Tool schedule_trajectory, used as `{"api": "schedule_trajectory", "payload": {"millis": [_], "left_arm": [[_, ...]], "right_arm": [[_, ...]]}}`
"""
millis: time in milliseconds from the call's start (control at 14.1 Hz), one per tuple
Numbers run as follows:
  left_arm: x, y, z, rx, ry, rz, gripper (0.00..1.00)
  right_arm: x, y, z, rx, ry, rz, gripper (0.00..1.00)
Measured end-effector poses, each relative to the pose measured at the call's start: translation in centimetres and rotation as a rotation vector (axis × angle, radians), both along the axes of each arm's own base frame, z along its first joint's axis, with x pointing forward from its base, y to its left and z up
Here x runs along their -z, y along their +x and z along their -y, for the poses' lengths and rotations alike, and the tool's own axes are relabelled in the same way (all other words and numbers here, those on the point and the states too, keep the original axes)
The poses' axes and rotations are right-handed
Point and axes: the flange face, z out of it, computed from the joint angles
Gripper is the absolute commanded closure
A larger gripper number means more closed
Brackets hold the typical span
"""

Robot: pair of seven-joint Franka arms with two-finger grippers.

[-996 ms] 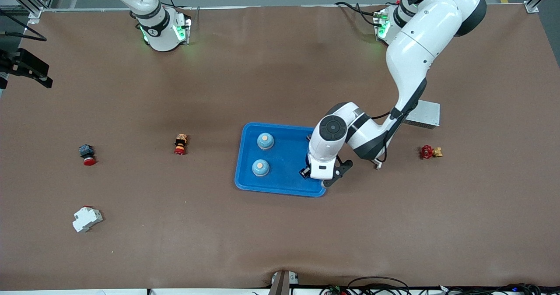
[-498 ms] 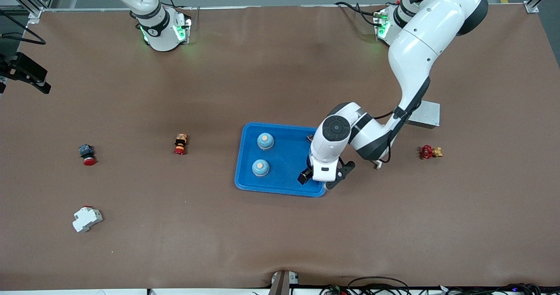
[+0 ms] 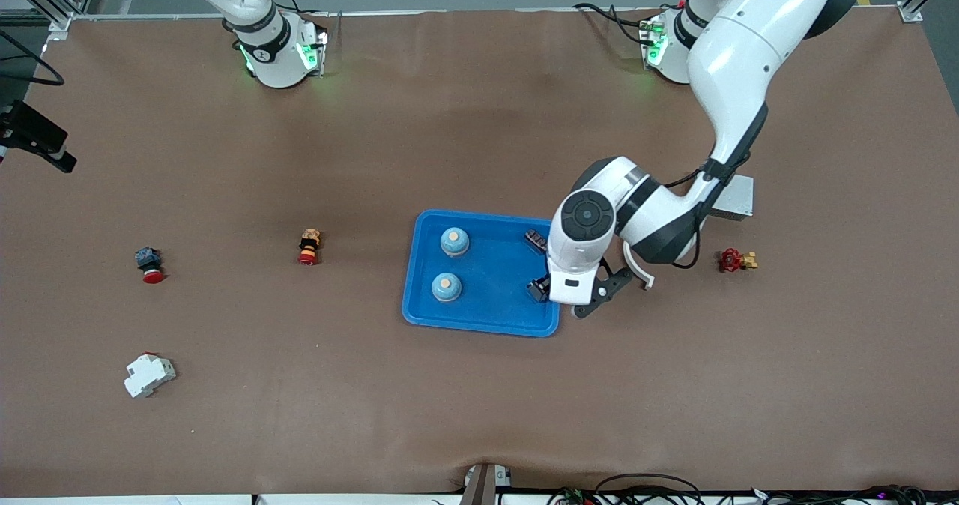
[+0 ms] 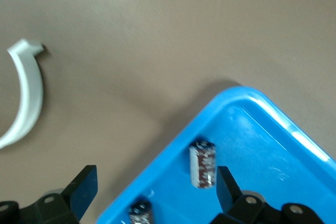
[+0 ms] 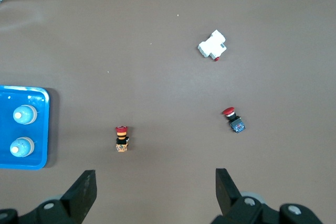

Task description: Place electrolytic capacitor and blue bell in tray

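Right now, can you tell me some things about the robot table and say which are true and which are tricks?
1. Two blue bells sit in the blue tray. True.
2. The left gripper is squeezing a capacitor. False: its fingers are open and hold nothing; two capacitors lie in the tray.
3. The white breaker is in the tray. False: it lies on the brown table, toward the right arm's end.
4. A red valve sits on the table toward the left arm's end. True.
5. The right gripper hangs open, high above the table. True.
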Motion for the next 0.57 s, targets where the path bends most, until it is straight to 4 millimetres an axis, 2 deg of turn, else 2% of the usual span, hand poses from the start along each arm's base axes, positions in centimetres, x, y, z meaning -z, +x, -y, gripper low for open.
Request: {"api": "schedule_trajectory", "payload": {"millis": [284,569], "left_arm": [[-2.0,0.6,-4.9,0.067,-0.012,-0.027,0.00],[-3.4,-0.2,-11.6,0.167,0.004,-0.061,0.00]], "right_arm": [[2.4,0.1,0.3,0.075,0.036,-0.054,0.00],[3.0,0.0,0.5,0.083,0.038,-0.077,0.00]]}}
